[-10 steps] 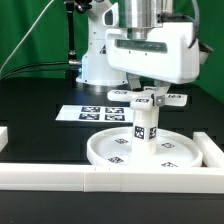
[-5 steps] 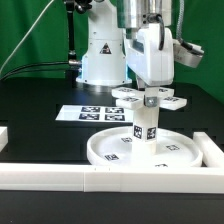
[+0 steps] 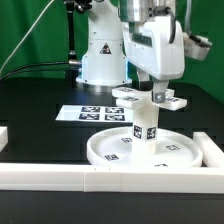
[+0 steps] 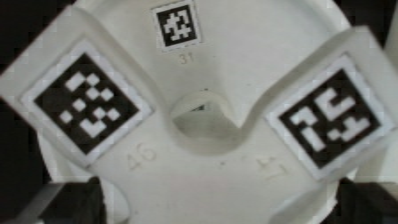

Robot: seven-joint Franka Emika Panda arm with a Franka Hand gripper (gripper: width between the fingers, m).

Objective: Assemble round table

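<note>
Working across the exterior view from its left: the marker board lies flat on the dark surface, well apart from the work, and plays no part in the assembly. A long white bar runs along the front edge; treat it as a stop that keeps the parts from sliding.

Near the middle, the round disc rests rim-up against that bar, so its flat inner face can carry the leg. The leg stands upright at the disc's centre, which suggests it is already seated there.

The cross-shaped foot sits level on top of the leg, directly under the hand. The wrist view shows the foot filling the frame, its hub centred below the camera. The fingers are spread, not pinching the foot. Judge this as the foot-fastening step; keep the foot level over the leg
</note>
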